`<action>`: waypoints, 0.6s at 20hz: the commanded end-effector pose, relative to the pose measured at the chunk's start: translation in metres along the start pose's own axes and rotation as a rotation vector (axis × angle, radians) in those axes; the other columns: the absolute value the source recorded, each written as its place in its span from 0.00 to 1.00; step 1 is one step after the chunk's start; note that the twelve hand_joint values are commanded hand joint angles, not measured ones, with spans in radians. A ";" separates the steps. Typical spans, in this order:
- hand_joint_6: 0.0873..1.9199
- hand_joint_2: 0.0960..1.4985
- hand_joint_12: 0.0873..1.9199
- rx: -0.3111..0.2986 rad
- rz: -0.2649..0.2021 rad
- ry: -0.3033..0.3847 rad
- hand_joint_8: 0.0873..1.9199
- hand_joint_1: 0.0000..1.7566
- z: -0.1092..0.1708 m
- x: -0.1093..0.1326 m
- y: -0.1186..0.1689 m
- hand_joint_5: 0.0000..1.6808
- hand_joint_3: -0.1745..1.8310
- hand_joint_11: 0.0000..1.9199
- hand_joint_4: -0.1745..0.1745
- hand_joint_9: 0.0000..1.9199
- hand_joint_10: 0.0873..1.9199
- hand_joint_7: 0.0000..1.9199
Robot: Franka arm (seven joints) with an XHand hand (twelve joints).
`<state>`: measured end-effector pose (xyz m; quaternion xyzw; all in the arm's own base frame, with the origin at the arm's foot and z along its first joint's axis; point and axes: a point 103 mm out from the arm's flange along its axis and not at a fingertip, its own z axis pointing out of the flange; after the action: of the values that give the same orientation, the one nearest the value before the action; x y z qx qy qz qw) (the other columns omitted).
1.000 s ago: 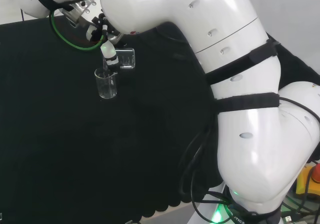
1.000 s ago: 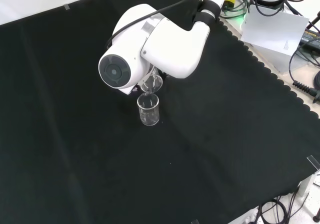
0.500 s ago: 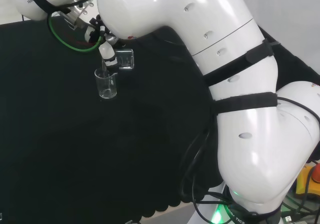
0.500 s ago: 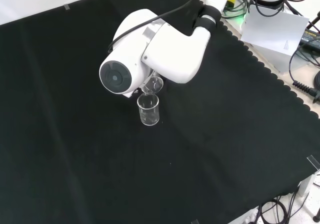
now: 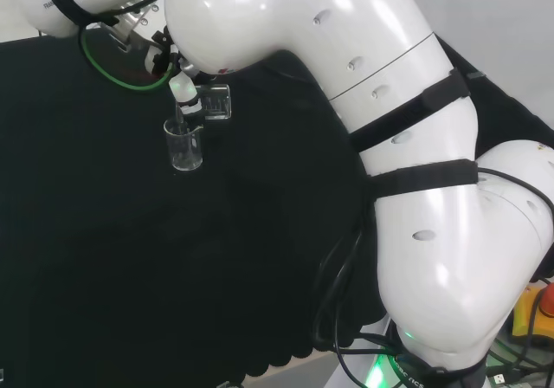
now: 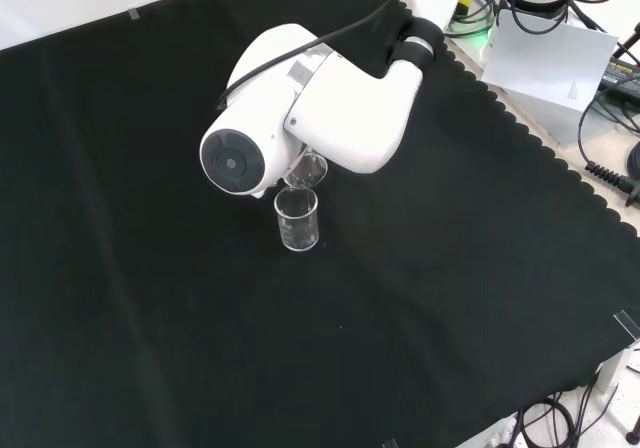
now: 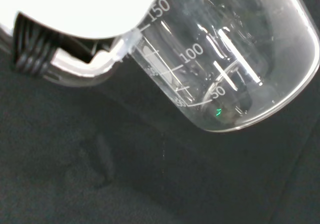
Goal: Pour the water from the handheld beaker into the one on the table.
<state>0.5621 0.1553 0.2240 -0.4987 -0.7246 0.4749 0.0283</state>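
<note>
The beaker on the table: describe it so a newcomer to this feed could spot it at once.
In the front view, find the big white arm link with the round grey cap. Just below and right of it, a small clear beaker on the table stands upright on the black cloth. Unlike the tilted held beaker right above it, it rests on the cloth, mouth up.

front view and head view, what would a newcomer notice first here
The big white arm link with its round grey cap stands out first, above the middle of the black cloth in the front view. Just below it, a clear held beaker is tipped over an upright clear beaker standing on the cloth. In the head view the hand grips the tipped beaker at upper left.
</note>
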 end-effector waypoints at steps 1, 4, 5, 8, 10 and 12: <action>0.43 0.30 0.43 0.010 0.003 -0.007 0.28 0.74 -0.001 0.000 -0.001 0.72 0.54 0.58 0.60 0.68 0.21 0.73; 0.43 0.30 0.43 0.016 0.005 -0.010 0.28 0.74 -0.001 0.000 -0.001 0.72 0.54 0.58 0.60 0.68 0.21 0.73; 0.43 0.30 0.43 0.018 0.004 -0.009 0.28 0.74 -0.001 0.000 -0.002 0.72 0.54 0.58 0.60 0.68 0.21 0.73; 0.43 0.30 0.43 0.022 0.004 -0.008 0.28 0.74 -0.002 0.000 -0.003 0.72 0.54 0.58 0.59 0.68 0.21 0.73; 0.43 0.30 0.43 0.024 0.005 -0.011 0.28 0.74 -0.003 -0.001 -0.003 0.72 0.54 0.58 0.59 0.68 0.21 0.73; 0.43 0.30 0.43 0.029 0.005 -0.013 0.28 0.74 -0.003 -0.001 -0.004 0.72 0.54 0.58 0.59 0.68 0.21 0.73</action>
<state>0.5622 0.1568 0.2282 -0.4980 -0.7182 0.4851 0.0290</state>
